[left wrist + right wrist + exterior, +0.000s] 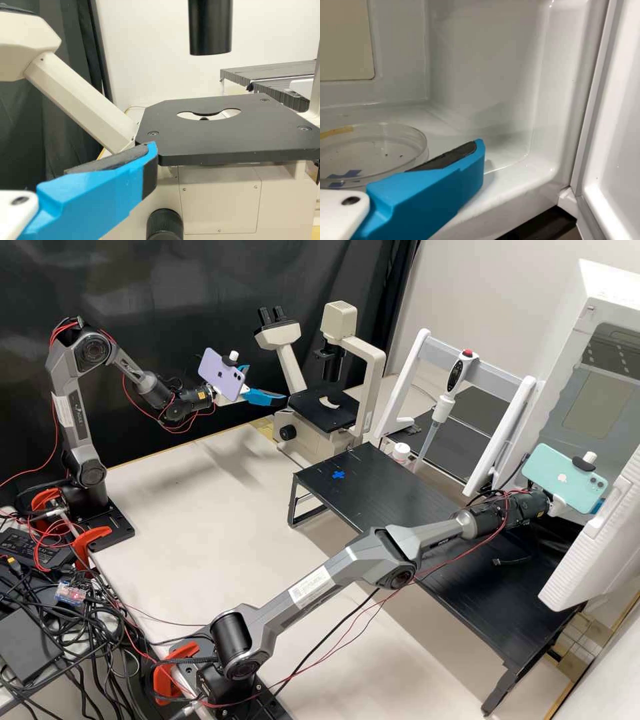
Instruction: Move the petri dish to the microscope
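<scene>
The left claw (268, 383) and right claw (476, 149) are spread apart, and the clear dish (375, 152) in the white box (485, 70) on the right looks light, hard, slippery and crackable, so pinch its sides softly.

Phones: lilac one (220, 379) between 10 and 11 o'clock in the high view, mint one (567, 481) at 3. Microscope's (339, 321) cream, stage (310, 405) black. Black stand (400, 497), blue cross (339, 475) on it. Worktop's (173, 507) pale beige, dish (380, 152) clear. Left gripper (267, 382) and right gripper (597, 508) = white plus bright blue.
</scene>
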Motion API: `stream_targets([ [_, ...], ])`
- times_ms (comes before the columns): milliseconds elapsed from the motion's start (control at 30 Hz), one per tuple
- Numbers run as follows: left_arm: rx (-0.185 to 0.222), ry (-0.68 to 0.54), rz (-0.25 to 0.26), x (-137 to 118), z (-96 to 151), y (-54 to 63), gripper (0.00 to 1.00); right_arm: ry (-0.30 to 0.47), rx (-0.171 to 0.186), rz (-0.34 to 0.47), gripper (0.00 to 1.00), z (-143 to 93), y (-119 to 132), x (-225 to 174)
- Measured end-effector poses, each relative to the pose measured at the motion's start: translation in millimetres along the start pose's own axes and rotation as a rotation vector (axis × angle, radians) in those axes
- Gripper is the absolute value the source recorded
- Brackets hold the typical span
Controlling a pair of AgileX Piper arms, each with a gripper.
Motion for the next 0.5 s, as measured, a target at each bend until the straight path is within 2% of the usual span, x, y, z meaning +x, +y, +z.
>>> stream_targets([
  [200,0.0,0.0,0.0,0.0,0.0,0.0,1.0,-0.013,0.012,-0.001,0.0,8.8,-6.7,1.7],
  [333,0.0,0.0,0.0,0.0,0.0,0.0,1.0,-0.021,0.003,0.004,0.0,9.7,-6.8,0.1],
  [500,0.0,0.0,0.0,0.0,0.0,0.0,1.0,-0.035,0.02,0.009,0.0,13.2,-8.8,-1.5],
])
